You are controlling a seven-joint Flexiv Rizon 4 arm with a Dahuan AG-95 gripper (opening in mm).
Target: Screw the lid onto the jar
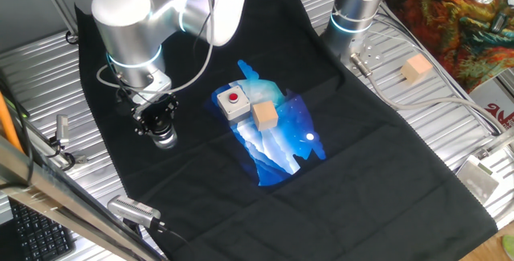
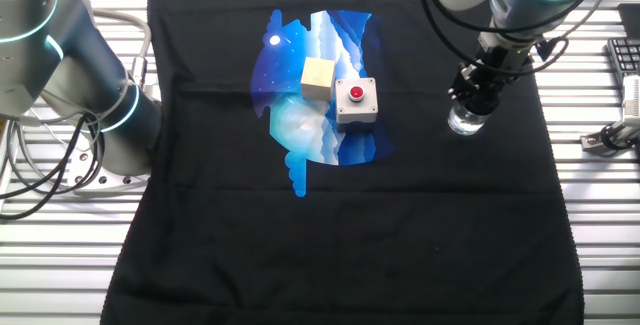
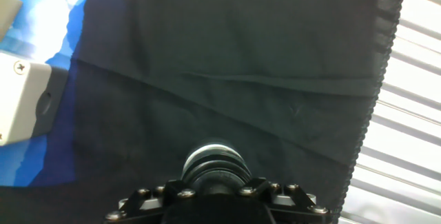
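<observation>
A robot arm works over a worktop (image 1: 450,132) of ribbed metal, draped with a black cloth (image 1: 201,205) that carries a blue and white printed picture (image 1: 273,144) at its middle.

In one fixed view, going left to right: the black pincer (image 1: 161,124) points straight down at the left of the cloth, directly above the small clear glass jar (image 1: 165,139). To the right, well apart from the jar, sit a grey box with a red button (image 1: 233,102) and, touching or just beside it, a tan wooden cube (image 1: 264,116). A second wooden cube (image 1: 417,68) lies far right, off the cloth.

In the other fixed view the order is mirrored, with the jar (image 2: 464,121) at the right under the pincer (image 2: 478,93).

The hand view looks down past the pincer body onto a dark ribbed round top (image 3: 215,165), which appears to be the small black round lid sitting on the jar mouth. The pincer seems clamped on the lid, though the fingertips are hidden, so the grip cannot be told for certain.

Judged from this, the step in hand may be holding the jar by its lid. To do that well, the wrist should stay square over the jar and the grip stay firm. If the jar is held only by its lid, a loose grip could let it fall.
</observation>
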